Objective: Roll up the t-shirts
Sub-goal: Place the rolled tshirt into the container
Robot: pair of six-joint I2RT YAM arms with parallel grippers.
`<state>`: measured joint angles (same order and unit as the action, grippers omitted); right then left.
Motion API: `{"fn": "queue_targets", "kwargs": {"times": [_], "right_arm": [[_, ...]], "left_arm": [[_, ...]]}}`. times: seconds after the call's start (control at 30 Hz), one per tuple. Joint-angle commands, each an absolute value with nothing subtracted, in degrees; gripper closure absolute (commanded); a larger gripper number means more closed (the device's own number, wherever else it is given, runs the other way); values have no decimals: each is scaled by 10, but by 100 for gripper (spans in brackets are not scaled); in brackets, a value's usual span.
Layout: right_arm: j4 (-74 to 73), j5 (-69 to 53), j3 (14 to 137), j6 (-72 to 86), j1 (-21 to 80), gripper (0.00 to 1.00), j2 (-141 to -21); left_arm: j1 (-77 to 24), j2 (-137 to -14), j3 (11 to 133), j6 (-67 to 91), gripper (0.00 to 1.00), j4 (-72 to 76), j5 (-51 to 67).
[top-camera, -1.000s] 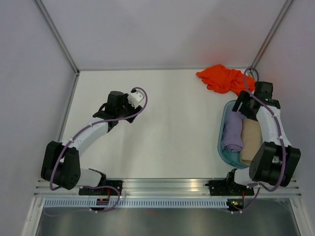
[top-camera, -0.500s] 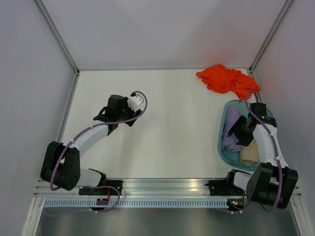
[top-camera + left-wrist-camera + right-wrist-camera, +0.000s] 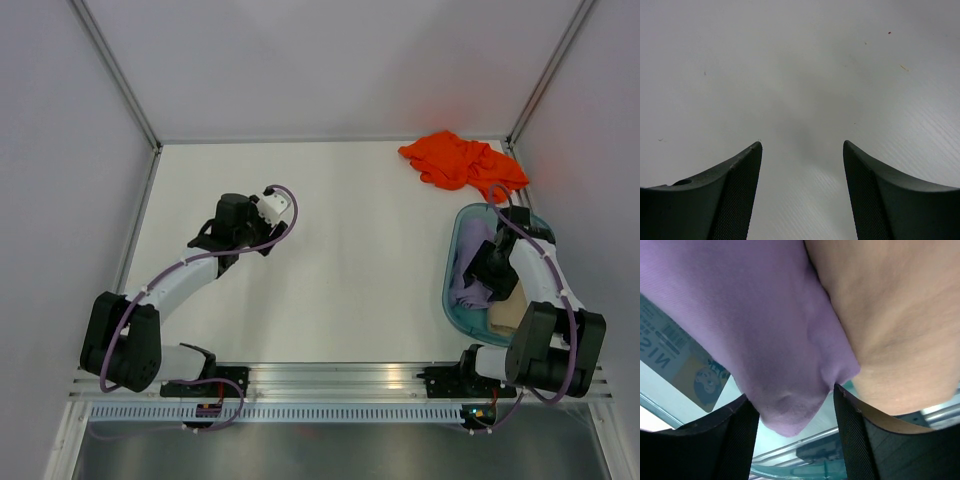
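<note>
1. Right claw [image 3: 790, 392]: down inside the teal tub [image 3: 447, 285], jaws part-closed around the lavender t-shirt [image 3: 765, 315]. Cloth fills the gap and touches both fingers, so it reads as a grip on the roll's end.
2. Lavender t-shirt: rolled, lies in the left half of the tub, long axis near-to-far. The claw sits right over it and across it, so the fingers straddle the roll's width.
3. Tan t-shirt [image 3: 900, 315]: also rolled, touches the lavender one on its right, same near-far lie, mostly under the right arm in the top view. Not between the jaws, though the right finger is close against it.
4. Orange-red t-shirt [image 3: 455, 160]: crumpled, unrolled, on the counter [image 3: 350, 250] at the far right corner, just beyond the tub's far rim. No clear long axis while bunched up.
5. Left claw [image 3: 802, 143]: jaws wide, nothing between them, only bare counter below. Sits left of centre, well apart from the tub and all three shirts.
6. Key relation: everything lies on the right side, so the right arm is much nearer. Judgement: two shirts look done and the orange-red one is left. It lies far of the right claw, so reaching it means clearing the tub rim first.
7. Risk, judged: the tan roll could get dragged along.
</note>
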<state>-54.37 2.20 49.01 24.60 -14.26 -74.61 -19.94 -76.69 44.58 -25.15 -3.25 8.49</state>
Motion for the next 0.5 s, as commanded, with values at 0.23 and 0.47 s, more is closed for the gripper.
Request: {"fn": "queue_targets", "kwargs": {"times": [0.23, 0.47], "right_arm": [[-576, 110, 666, 182, -34, 2, -744], [-490, 135, 711, 145, -47, 2, -713]], "left_arm": [[-192, -757, 451, -244, 27, -13, 77], [-165, -761, 503, -127, 15, -89, 88]]}}
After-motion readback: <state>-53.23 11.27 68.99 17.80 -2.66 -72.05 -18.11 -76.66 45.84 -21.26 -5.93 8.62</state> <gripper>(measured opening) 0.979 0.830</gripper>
